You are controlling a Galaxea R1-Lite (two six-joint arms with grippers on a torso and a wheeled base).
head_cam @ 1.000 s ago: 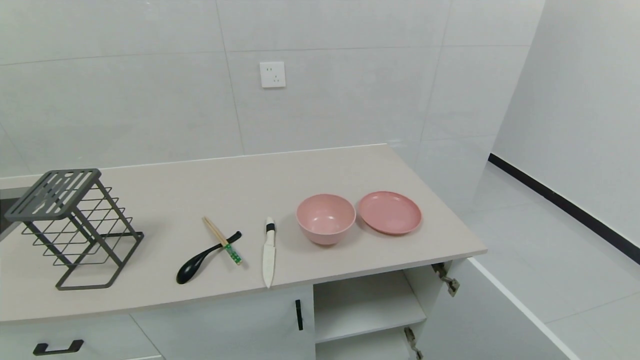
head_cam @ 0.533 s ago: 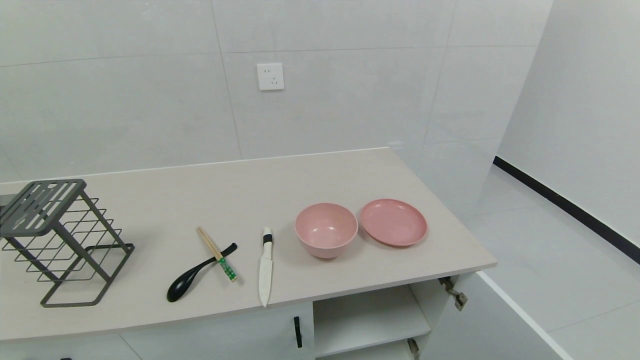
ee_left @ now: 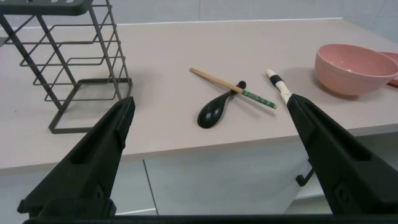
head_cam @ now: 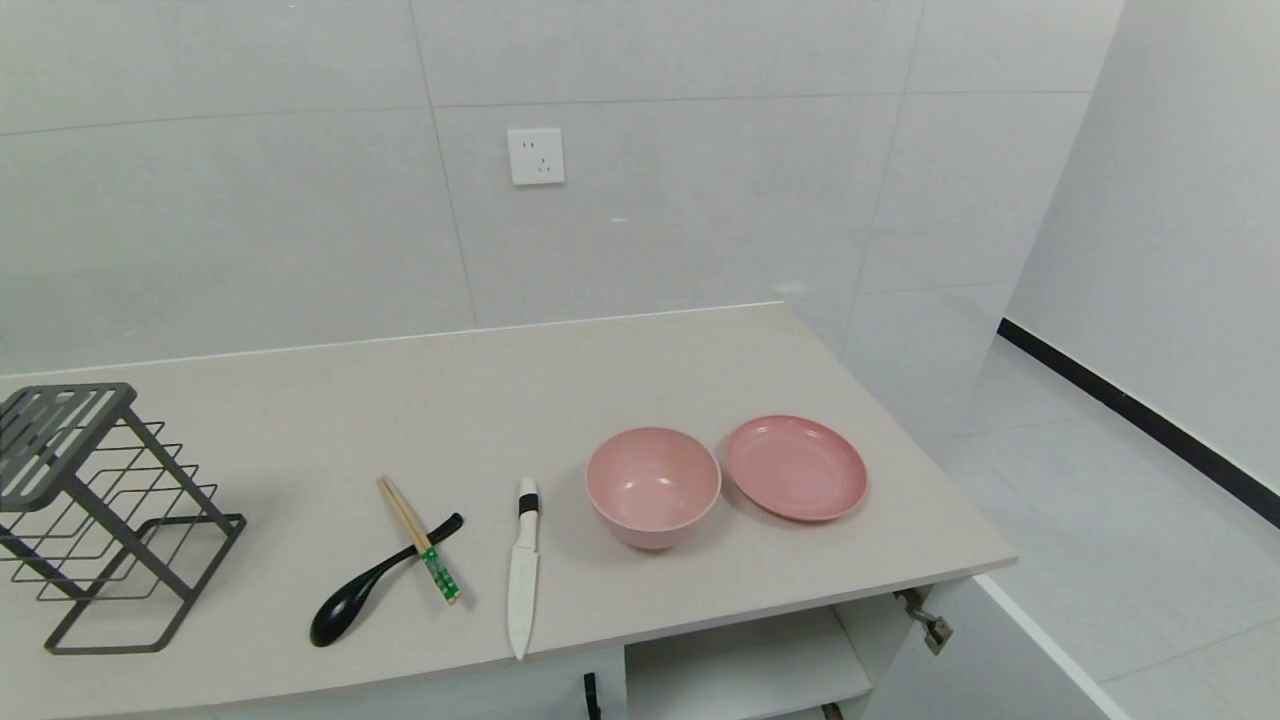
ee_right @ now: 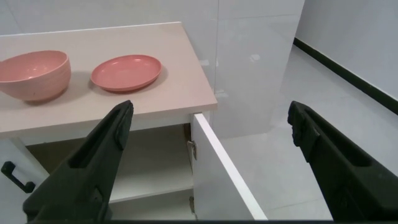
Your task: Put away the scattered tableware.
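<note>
Left end effector [ee_left: 209, 102] and right end effector [ee_right: 210, 109] both gape wide, nothing held. On the desk [head_cam: 520, 390]: knife [head_cam: 523, 570], spoon [head_cam: 360, 595] under the chopsticks [head_cam: 415, 540] at its 9 o'clock, bowl [head_cam: 652, 487] at 3, plate [head_cam: 796, 467] just beyond.

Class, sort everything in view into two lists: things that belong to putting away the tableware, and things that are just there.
Belongs: bowl, plate, knife, spoon, chopsticks; probably rack and open cupboard, as storage.
Just there: wall socket, counter.
</note>
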